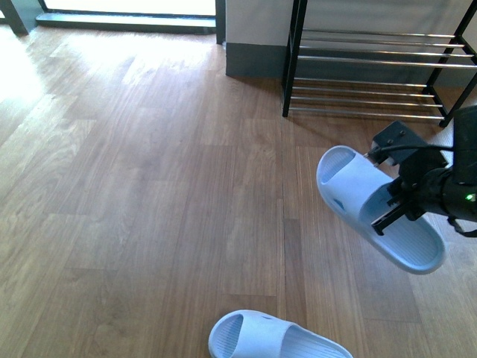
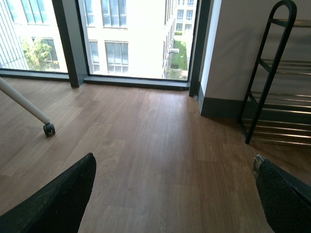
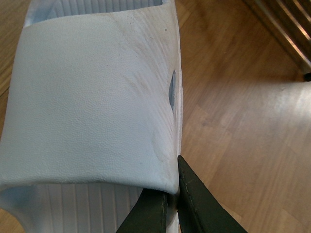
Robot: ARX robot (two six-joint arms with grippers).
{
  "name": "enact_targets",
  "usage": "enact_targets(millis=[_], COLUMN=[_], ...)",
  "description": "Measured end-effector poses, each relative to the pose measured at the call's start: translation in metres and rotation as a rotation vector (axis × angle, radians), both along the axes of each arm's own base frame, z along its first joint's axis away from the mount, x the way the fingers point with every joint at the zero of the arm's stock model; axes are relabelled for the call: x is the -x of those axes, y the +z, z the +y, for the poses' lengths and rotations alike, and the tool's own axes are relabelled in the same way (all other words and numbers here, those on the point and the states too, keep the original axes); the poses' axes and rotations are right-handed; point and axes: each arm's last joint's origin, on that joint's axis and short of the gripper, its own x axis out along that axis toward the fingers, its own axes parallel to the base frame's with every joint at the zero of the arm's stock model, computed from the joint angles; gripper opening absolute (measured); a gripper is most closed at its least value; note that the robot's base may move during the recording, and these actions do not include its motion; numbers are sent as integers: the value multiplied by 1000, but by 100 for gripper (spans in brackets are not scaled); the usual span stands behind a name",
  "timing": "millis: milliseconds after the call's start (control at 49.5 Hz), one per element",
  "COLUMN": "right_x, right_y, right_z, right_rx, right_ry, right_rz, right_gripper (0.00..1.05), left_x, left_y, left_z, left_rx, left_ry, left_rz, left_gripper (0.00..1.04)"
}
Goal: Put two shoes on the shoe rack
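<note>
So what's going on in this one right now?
The right tool grips a pale blue rubber slide sandal at its strap, holding it up just short of the black-framed chrome-rod shoe rack. A matching second sandal lies on the wooden floor. The left tool is open and empty.

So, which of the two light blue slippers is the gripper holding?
The slipper nearer the shoe rack, clamped by the right gripper; the shoe rack stands beyond it, and the other slipper lies free on the floor.
</note>
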Motion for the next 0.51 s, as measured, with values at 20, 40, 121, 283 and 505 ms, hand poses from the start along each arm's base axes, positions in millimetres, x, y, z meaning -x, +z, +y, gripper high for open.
enact_targets(millis=[20, 40, 121, 283, 505], right_x=[3, 6, 19, 51, 105], right_y=[7, 17, 42, 90, 139], right_z=[-1, -4, -14, -35, -39], right_rx=[1, 3, 4, -30, -146], right_ry=[-3, -10, -46, -146, -186], right_rz=[-11, -30, -69, -138, -244], right_gripper=[2, 2, 2, 2, 2], left_x=[0, 0, 0, 0, 0], left_y=[0, 0, 0, 0, 0], left_z=[0, 0, 0, 0, 0], left_rx=[0, 0, 0, 0, 0], left_ry=[0, 0, 0, 0, 0], left_rz=[0, 0, 0, 0, 0], left_gripper=[95, 95, 95, 95, 95])
